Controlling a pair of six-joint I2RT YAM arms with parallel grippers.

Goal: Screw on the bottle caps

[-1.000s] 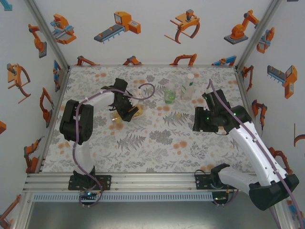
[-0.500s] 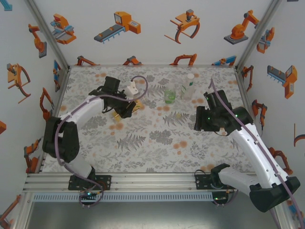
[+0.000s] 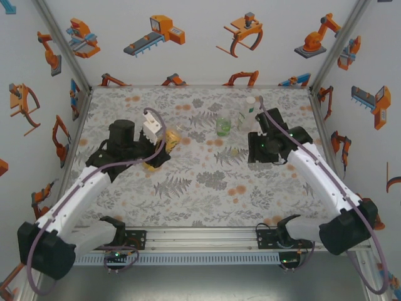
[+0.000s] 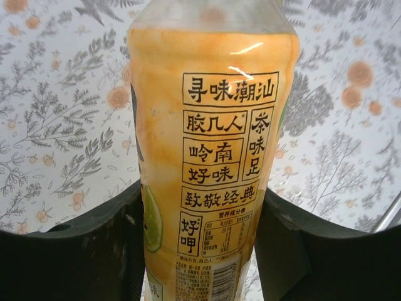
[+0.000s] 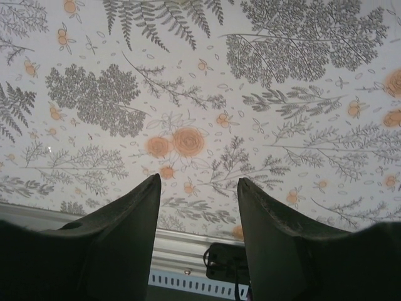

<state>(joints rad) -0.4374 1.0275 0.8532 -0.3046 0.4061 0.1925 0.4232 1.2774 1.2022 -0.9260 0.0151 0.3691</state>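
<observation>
Your left gripper point(image 4: 200, 191) is closed tight on the amber bottle point(image 4: 213, 125) at its label. Your right gripper point(image 5: 199, 182) hangs half open and empty above the table point(image 5: 282, 63). A pale cap point(image 3: 234, 151) lies just beside it. Farther back, the green bottle point(image 3: 223, 125) and clear bottle point(image 3: 249, 113) stand together.

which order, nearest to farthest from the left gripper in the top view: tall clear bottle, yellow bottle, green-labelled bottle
1. yellow bottle, clamped in the left gripper, left side.
2. green-labelled bottle, upright, centre back.
3. tall clear bottle, just right of it, farther back.
</observation>
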